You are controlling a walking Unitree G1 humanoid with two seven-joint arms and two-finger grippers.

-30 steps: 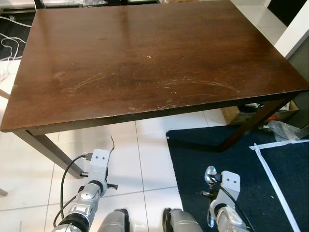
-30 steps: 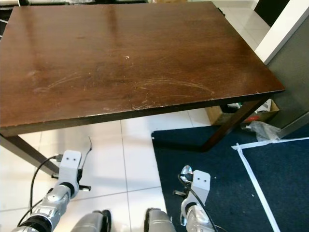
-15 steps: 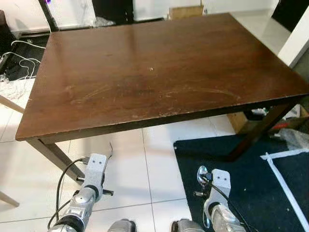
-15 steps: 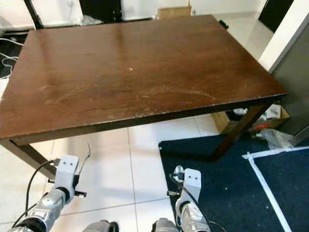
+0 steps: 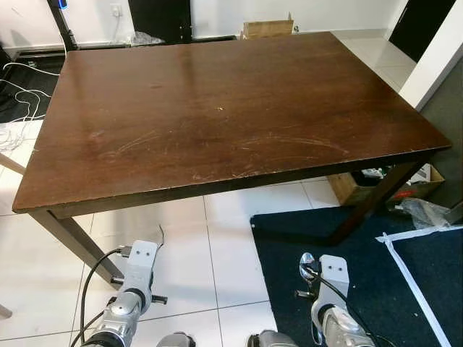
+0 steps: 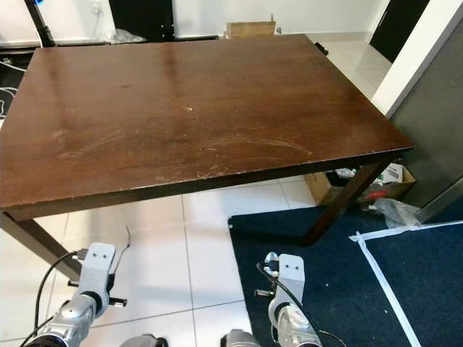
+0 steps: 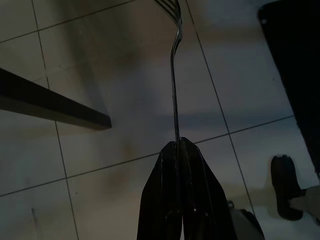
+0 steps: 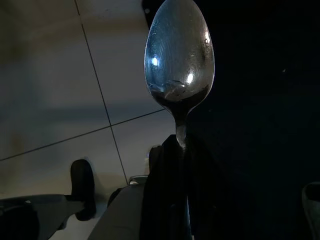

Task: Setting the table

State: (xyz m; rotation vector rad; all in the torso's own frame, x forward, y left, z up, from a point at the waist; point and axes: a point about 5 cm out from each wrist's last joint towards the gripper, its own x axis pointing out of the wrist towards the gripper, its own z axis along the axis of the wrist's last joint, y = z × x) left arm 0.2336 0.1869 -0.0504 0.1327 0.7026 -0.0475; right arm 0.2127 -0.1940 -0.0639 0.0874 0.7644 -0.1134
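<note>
A dark brown wooden worktop [image 5: 217, 108] stands ahead, its near edge above white floor tiles [image 5: 181, 246] and a dark blue rug [image 5: 362, 267] under its near right corner. Both arms hang low, short of that near edge. The left gripper [image 7: 178, 142] is clamped on the handle of a fork [image 7: 173, 75], tines pointing away over the tiles. The right gripper [image 8: 181, 142] is clamped on a spoon [image 8: 180, 50], whose bowl stands beyond the fingertips over the rug's edge.
</note>
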